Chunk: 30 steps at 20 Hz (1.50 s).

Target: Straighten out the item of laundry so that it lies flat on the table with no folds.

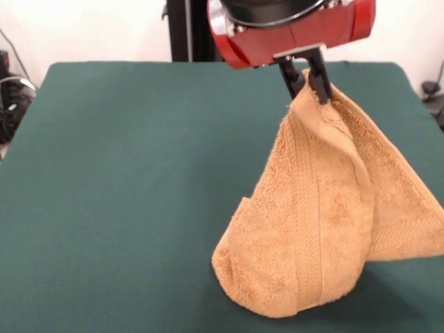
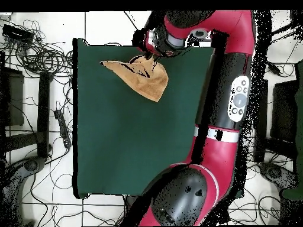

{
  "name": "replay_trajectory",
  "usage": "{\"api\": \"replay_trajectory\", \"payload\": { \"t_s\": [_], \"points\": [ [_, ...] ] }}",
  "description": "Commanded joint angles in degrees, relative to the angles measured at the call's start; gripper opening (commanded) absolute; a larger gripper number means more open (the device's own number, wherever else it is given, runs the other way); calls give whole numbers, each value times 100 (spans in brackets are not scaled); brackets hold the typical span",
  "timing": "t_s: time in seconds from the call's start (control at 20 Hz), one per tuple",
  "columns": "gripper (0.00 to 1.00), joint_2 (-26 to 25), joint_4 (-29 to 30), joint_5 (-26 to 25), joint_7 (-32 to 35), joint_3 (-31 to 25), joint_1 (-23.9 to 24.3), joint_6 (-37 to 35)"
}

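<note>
Dark green cloth covers the bench, which fills most of the front view beneath a white wall. At the upper right of that view the red and black arm comes down, and its gripper is closed on the top of the towel — the dark fingers pinch a bunched peak of the cloth. From that peak the orange-tan towel hangs like a tent, spreading wider as it drops; its lower part rests on the bench at the lower right of the frame, with a rounded fold toward the bottom centre and a flatter flap running off toward the right edge. A ribbed band runs down the front face of the cloth. In the overhead view the towel lies near the upper edge of the green bench, with the gripper at its top — white floor tiles and tangled black cables surround the bench.
</note>
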<state>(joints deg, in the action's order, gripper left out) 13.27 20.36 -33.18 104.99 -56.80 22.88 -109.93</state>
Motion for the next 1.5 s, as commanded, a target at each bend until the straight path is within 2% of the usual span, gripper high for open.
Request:
{"api": "replay_trajectory", "payload": {
  "t_s": [0.05,0.15,0.35,0.55,0.65,0.85,1.05,1.25,1.35,1.5],
  "points": [
    [0,398,496,164,-503,-23,-100,25],
    [0,432,261,21,-441,-137,-164,-340],
    [0,396,161,228,7,-336,-90,-628],
    [0,426,222,225,-211,-240,-66,-620],
    [0,574,540,395,-455,1,17,-476],
    [0,1053,1765,790,-1165,464,460,218],
    [0,1210,2779,1028,-1431,527,939,970],
    [0,1384,3583,1118,-1399,406,1285,1656],
    [0,1457,3487,1092,-1261,387,1241,1490],
    [0,1360,2830,898,-1230,406,960,807]
  ]
}}
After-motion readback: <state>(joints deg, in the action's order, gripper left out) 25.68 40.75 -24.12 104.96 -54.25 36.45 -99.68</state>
